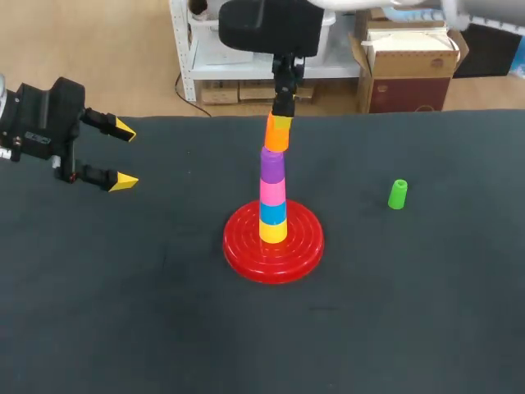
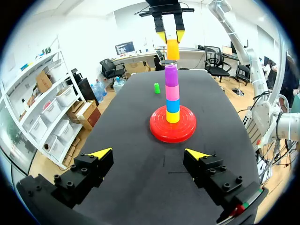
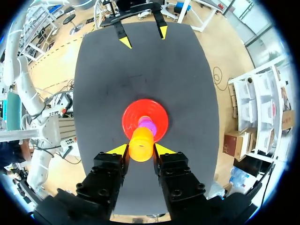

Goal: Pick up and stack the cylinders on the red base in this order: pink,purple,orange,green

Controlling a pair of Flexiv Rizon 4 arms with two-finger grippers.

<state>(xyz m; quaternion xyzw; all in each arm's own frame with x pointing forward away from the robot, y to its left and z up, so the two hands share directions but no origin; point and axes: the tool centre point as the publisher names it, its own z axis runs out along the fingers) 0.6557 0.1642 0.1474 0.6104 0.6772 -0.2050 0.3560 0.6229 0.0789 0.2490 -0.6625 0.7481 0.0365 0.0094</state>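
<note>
1. The red base [image 1: 246, 250] lies on the dark desk [image 1: 123, 320] and is the landmark for every place given below.
2. On the middle of the red base stands an upright column of four cylinders. From the bottom up they are the yellow cylinder [image 1: 274, 231], the blue cylinder [image 1: 274, 212], the pink cylinder [image 1: 273, 190] and the purple cylinder [image 1: 272, 164].
3. The orange cylinder [image 1: 278, 134] is straight above the red base, directly over the top of the purple cylinder and leaning a little to one side. I cannot tell whether its lower edge touches the purple cylinder or hangs just clear of it.
4. The right jaws hang high over the red base and pinch the orange cylinder [image 3: 141, 144]. A yellow fingertip [image 3: 117, 150] presses it on each side.
5. The green cylinder [image 1: 397, 194] stands upright on the desk, well apart from the red base on the right arm's side, with nothing touching it.
6. The left jaws are well apart from the red base on the left arm's side, above the desk. They are spread wide with nothing between the yellow fingertips [image 1: 125, 181].
7. From the left wrist, the red base [image 2: 161, 131] lies ahead of the spread jaws, and the green cylinder [image 2: 157, 87] stands beyond it.
</note>
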